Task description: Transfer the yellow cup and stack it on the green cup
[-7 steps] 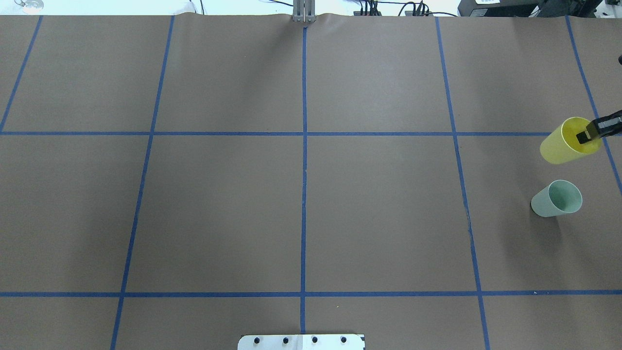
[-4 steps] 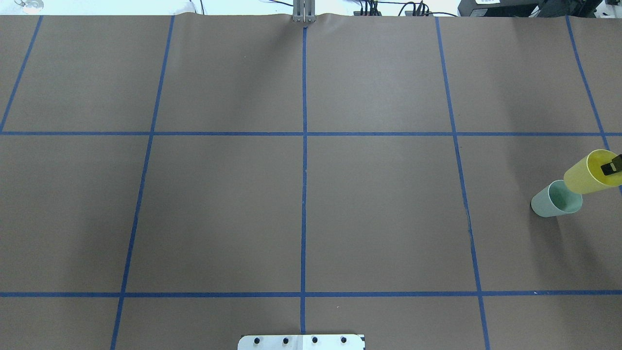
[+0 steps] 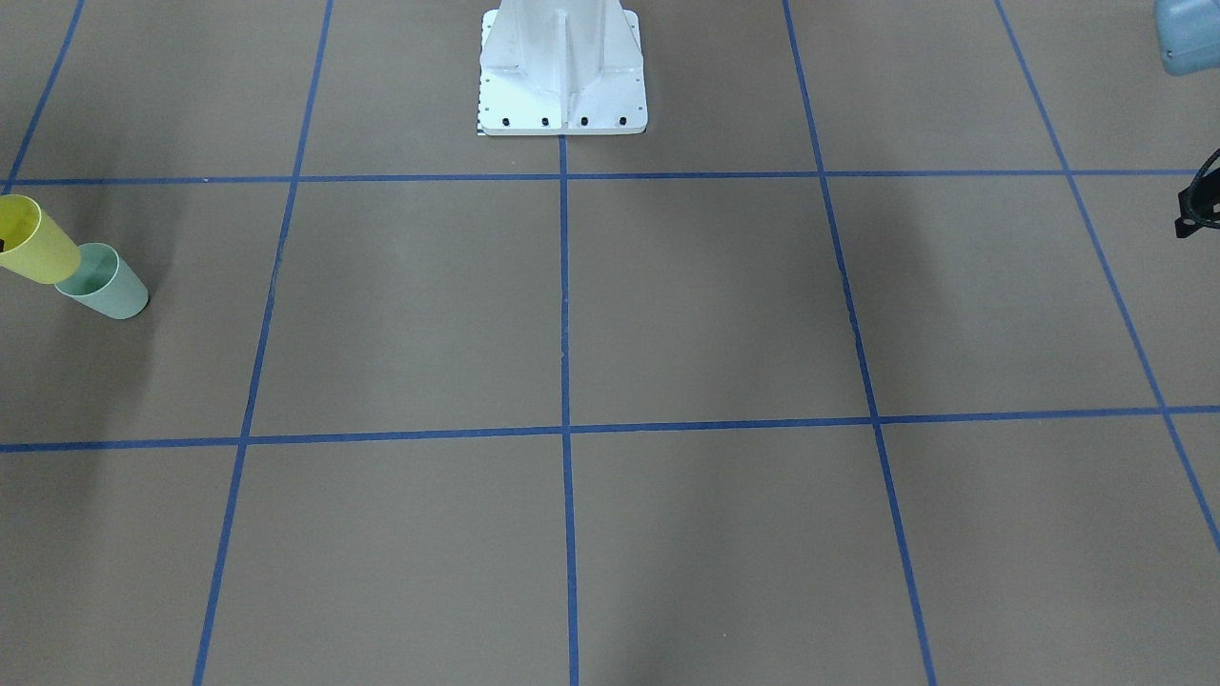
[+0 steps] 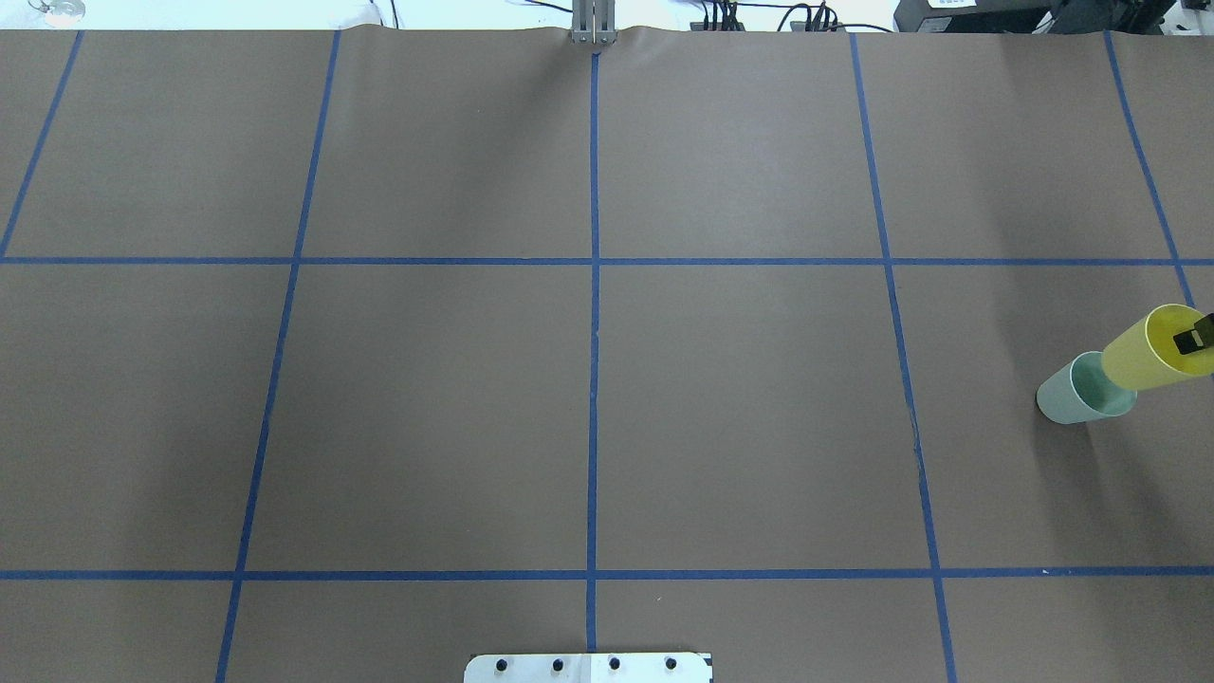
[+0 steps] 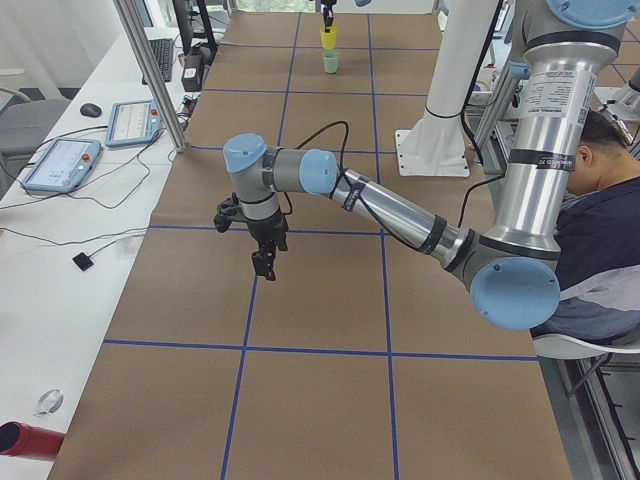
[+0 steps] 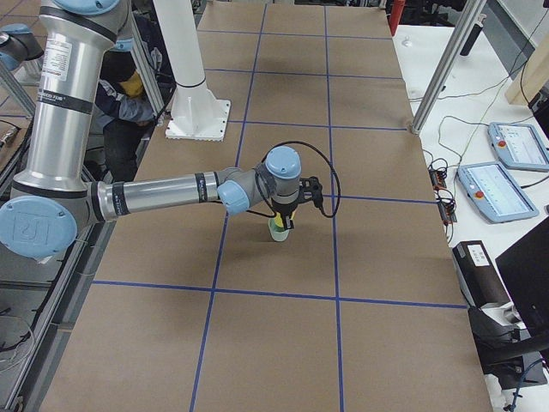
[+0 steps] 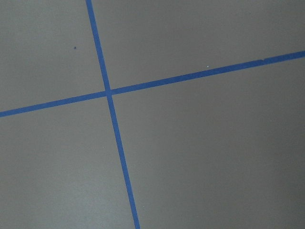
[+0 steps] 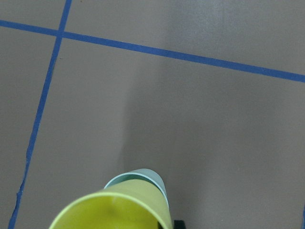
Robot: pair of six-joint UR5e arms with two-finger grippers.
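Overhead exterior: yellow cup [image 4: 1138, 359], plain, tapered, base over mouth of green cup [image 4: 1062, 398], my right pincer [image 4: 1199, 338] pinching its rim.

i see the yellow cup [image 4: 1148, 353], plain bright plastic, mouth up and raised off the table [image 4: 740, 427], with its base right over the mouth of the green cup [image 4: 1062, 402]. that pale mint cup stands upright near the table's right end. i cannot tell whether the two cups touch.
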